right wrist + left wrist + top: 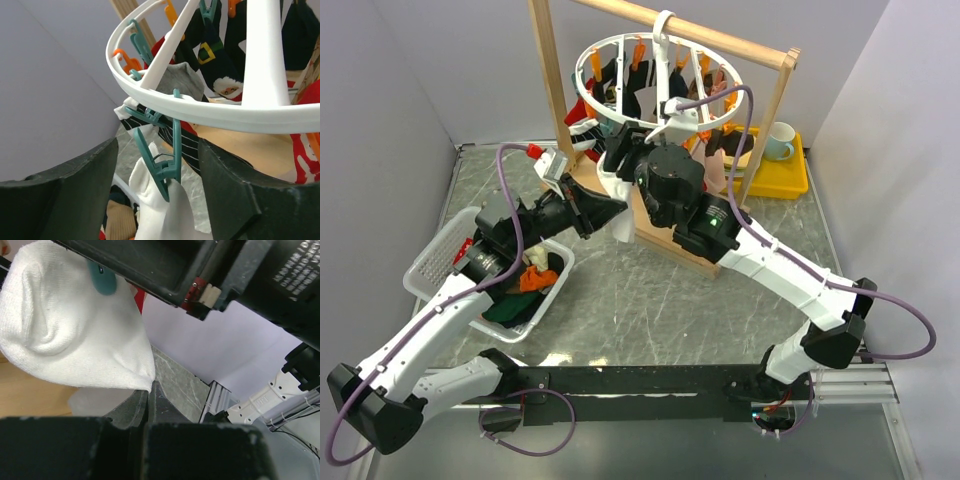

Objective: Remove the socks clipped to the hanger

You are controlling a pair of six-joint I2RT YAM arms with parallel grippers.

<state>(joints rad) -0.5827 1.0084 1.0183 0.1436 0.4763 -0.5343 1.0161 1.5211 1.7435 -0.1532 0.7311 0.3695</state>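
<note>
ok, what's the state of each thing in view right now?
white sock: hanging, clipped at the top
teal clip: clamped on the white sock
left gripper: shut on the white sock's tip
right gripper: open, fingers either side of the teal clip
hanger: hooked on the wooden rack, other socks clipped on
basket: holding loose socks
mug: upright on the yellow tray

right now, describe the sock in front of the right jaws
Find the wooden rack at the back, then the white round hanger hooked on its bar. Under the rim's left side, a teal clip pinches the white sock: plain, while neighbours are dark or striped.
</note>
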